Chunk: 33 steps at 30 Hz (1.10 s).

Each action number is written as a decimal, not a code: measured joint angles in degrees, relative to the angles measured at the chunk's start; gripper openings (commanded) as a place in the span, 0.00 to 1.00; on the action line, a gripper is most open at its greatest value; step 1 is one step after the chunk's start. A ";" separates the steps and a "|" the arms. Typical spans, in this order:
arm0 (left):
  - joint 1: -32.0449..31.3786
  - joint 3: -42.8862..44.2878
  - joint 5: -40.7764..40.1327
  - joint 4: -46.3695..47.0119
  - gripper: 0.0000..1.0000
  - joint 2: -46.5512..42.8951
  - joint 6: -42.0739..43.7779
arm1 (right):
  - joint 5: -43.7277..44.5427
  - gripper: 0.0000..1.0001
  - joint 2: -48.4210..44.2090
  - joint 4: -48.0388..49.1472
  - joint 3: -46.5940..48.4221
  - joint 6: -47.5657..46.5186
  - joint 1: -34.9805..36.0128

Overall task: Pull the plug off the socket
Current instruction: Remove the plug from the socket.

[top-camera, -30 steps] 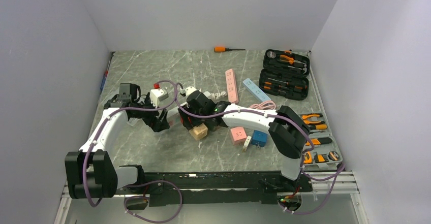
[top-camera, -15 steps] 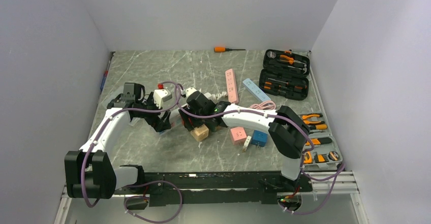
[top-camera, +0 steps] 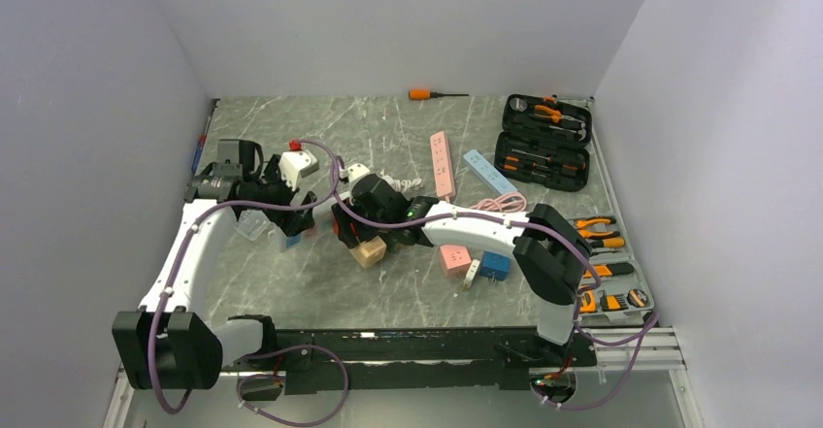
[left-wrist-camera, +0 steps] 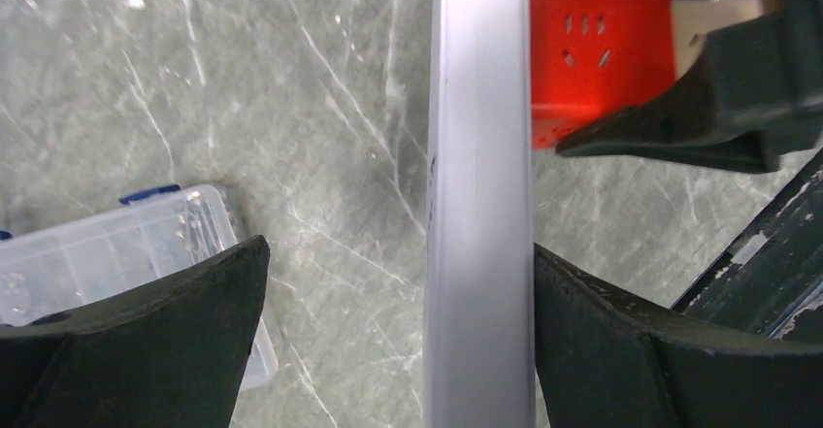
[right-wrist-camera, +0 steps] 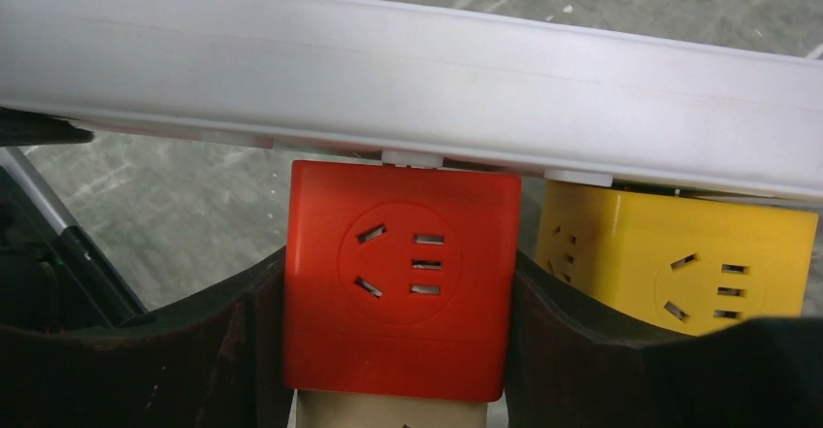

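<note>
- Right wrist: right gripper [right-wrist-camera: 396,278] clamped on red plastic cube plug [right-wrist-camera: 398,331], seated in long white plastic socket strip [right-wrist-camera: 408,79].
- Left wrist: left gripper [left-wrist-camera: 400,253] spread apart, straddling that strip.

Long white socket strip [right-wrist-camera: 408,69]; red cube plug [right-wrist-camera: 398,292] seated against its long face.

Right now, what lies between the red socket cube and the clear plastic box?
A long white strip crosses that stretch; the left wrist view shows it.
</note>
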 measured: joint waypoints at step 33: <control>-1.46 -8.46 5.90 5.33 0.96 1.64 0.13 | -1.86 0.00 -0.15 -3.13 -0.02 -0.85 0.98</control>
